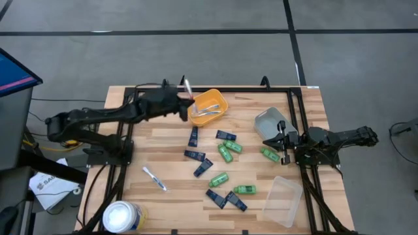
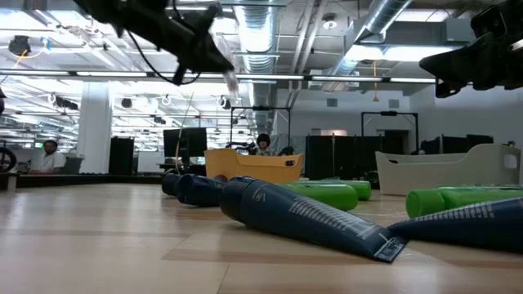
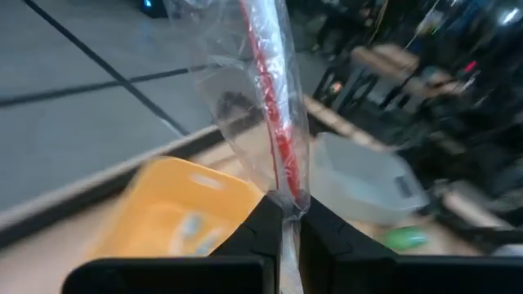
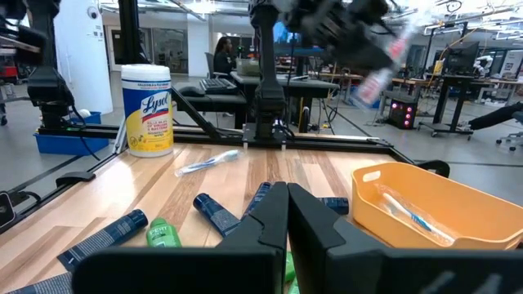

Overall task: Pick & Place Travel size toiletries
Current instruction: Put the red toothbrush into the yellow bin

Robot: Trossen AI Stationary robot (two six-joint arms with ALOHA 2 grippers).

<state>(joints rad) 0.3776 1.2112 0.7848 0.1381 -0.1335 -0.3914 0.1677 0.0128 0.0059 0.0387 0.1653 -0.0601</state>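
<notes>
Orange plastic makes up the tray (image 1: 210,106) near the table's (image 1: 170,156) far edge in the high view, with a few wrapped toothbrushes lying in it. Just beside it the left hand (image 1: 185,98) pinches a clear-wrapped toothbrush (image 1: 187,87) above the tray's rim. A grey tray (image 1: 270,121) sits to the right, and a clear tray (image 1: 282,200) lies near the front right corner. Green bottles (image 1: 226,153) and navy tubes (image 1: 194,136) are scattered across the pale wood between them; one white toothbrush (image 1: 155,178) lies alone, and a round wipes tub (image 1: 122,216) stands at the front left. The right hand (image 1: 285,149), pressed together, waits by the grey tray.

Seen at table height, navy tubes and green bottles lie close by, the orange tray beyond, and a large room with ceiling ducts behind.

From the left wrist, both fingers (image 3: 260,233) clamp the wrapper, its red-handled brush standing over the orange tray.

From the right wrist, the orange tray holds a blue-striped brush (image 4: 407,214).
</notes>
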